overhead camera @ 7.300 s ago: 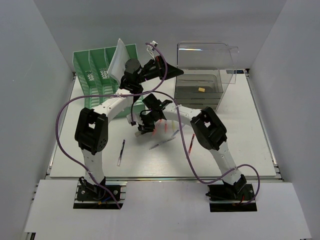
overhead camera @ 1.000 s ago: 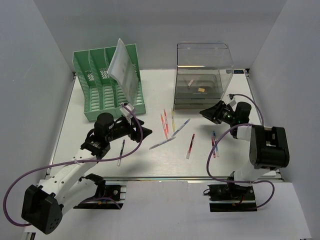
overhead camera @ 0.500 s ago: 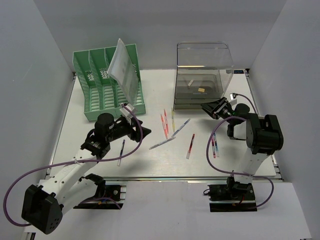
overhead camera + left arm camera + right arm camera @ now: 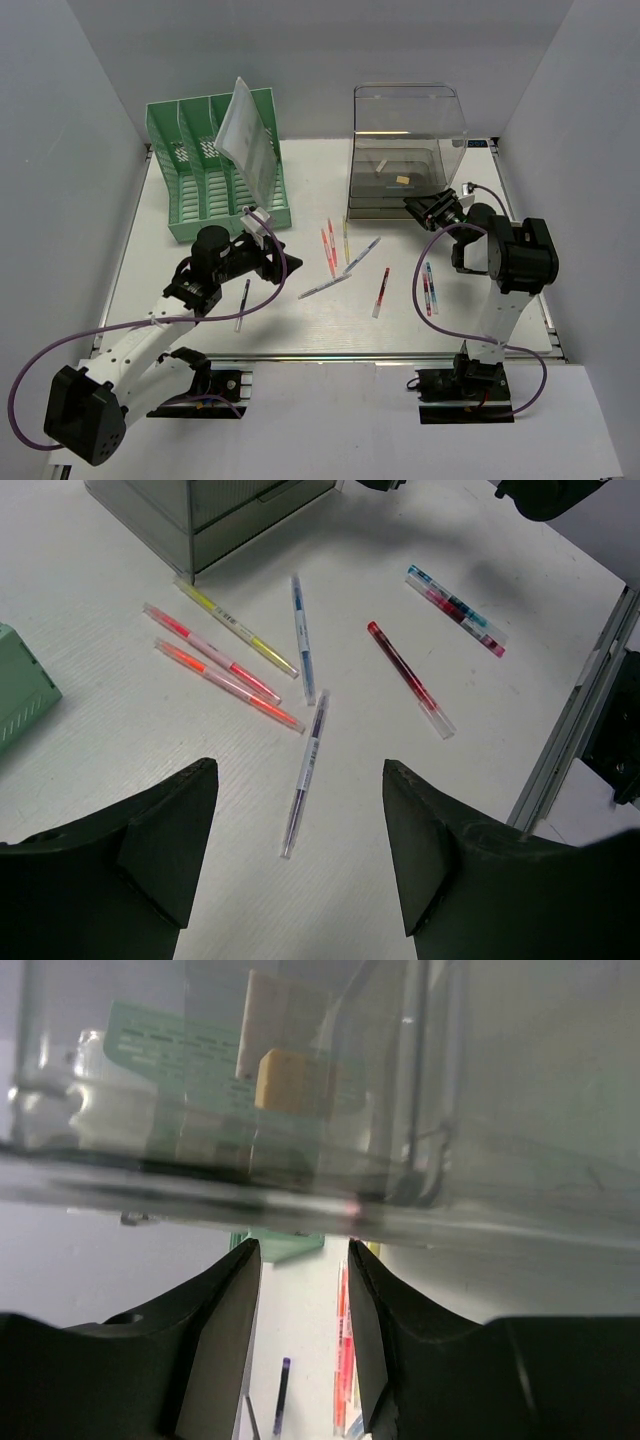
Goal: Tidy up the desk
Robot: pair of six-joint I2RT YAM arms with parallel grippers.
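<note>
The left hand (image 4: pixel 286 259) hangs well above the table (image 4: pixel 310 180), jaws spread wide and nothing between them. Its wrist view looks at a slant on a purple pen (image 4: pixel 305 770) lying on the white surface between the two fingers. Past that pen lie a blue pen (image 4: pixel 302 640), a yellow pen (image 4: pixel 235 628), and a pink pen (image 4: pixel 205 652) and an orange pen (image 4: pixel 232 686) side by side. A red pen (image 4: pixel 410 678) lies further right. A teal pen (image 4: pixel 450 598) and a second pink one touch each other near the metal rail (image 4: pixel 580 710). A dark pen (image 4: pixel 242 305) lies just beside the left forearm.

The right hand (image 4: pixel 412 208) points at the lower front of the clear drawer box (image 4: pixel 405 120). Its jaws stand a narrow gap apart and are empty. The fingertips (image 4: pixel 245 1260) sit close under the box's bottom edge, but I cannot tell whether they touch it. A small yellow block (image 4: pixel 280 1078) lies inside a drawer.

The green file rack (image 4: pixel 200 170) stands at the far left of the table. A sheet of paper (image 4: pixel 245 135) leans tilted in the slot nearest the drawer box. The white table carries all of this, from the rail at the near edge to the back wall.
</note>
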